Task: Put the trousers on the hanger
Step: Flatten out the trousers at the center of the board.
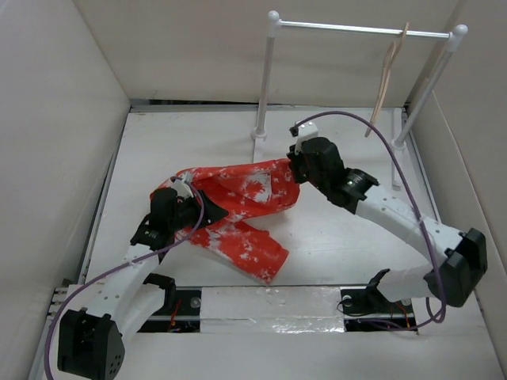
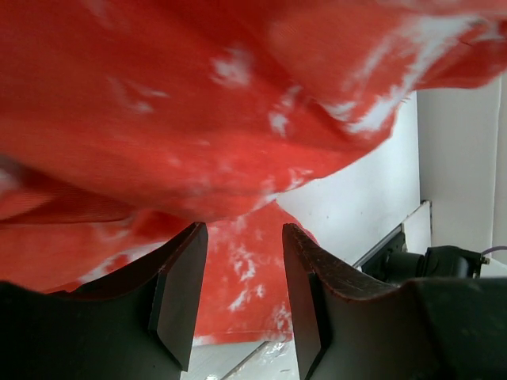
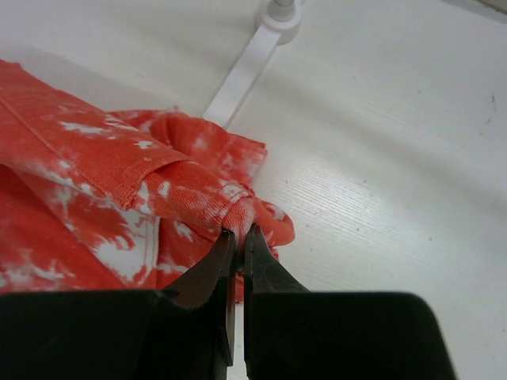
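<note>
The orange-red trousers (image 1: 238, 198) with white blotches hang partly lifted off the white table, one leg (image 1: 253, 252) trailing toward the near edge. My right gripper (image 1: 295, 170) is shut on a bunched corner of the trousers (image 3: 95, 174) at their right end, and the right wrist view shows cloth pinched at the fingertips of that gripper (image 3: 239, 231). At the trousers' left end, my left gripper (image 1: 190, 207) sits in front of the cloth. In the left wrist view its jaws (image 2: 242, 237) stand apart, with trousers (image 2: 198, 103) draped beyond them. The pale hanger (image 1: 386, 79) hangs on the rail at the back right.
The white two-post rail stand (image 1: 356, 30) stands at the back of the table, and its left foot (image 3: 245, 67) lies just beyond the trousers. White walls enclose the table on three sides. A taped strip (image 1: 269, 305) runs along the near edge between the arm bases.
</note>
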Controlling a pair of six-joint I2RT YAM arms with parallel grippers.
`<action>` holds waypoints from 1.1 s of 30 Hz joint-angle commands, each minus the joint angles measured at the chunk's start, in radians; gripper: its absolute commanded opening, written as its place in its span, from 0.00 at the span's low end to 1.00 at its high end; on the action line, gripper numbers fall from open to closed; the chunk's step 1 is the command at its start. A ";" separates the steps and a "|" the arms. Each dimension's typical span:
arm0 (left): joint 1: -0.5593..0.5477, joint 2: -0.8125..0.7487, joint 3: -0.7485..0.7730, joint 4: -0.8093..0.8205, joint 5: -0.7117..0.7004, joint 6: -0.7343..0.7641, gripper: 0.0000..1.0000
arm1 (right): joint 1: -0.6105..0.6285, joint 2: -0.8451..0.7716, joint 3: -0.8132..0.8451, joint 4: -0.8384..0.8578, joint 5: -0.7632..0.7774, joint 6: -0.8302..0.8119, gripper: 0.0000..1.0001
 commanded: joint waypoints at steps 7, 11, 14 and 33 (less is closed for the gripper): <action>0.001 -0.001 0.220 0.006 -0.042 0.054 0.47 | 0.018 -0.360 0.052 -0.170 0.079 0.028 0.00; 0.001 -0.050 0.255 -0.031 -0.096 0.052 0.60 | -0.006 -0.414 0.041 -0.231 0.128 0.028 0.00; 0.001 -0.108 0.222 -0.123 -0.230 0.028 0.69 | -0.020 -0.434 -0.003 -0.237 0.141 0.038 0.00; 0.001 0.207 -0.054 0.220 -0.301 -0.142 0.67 | -0.157 -0.548 -0.107 -0.182 0.020 0.028 0.00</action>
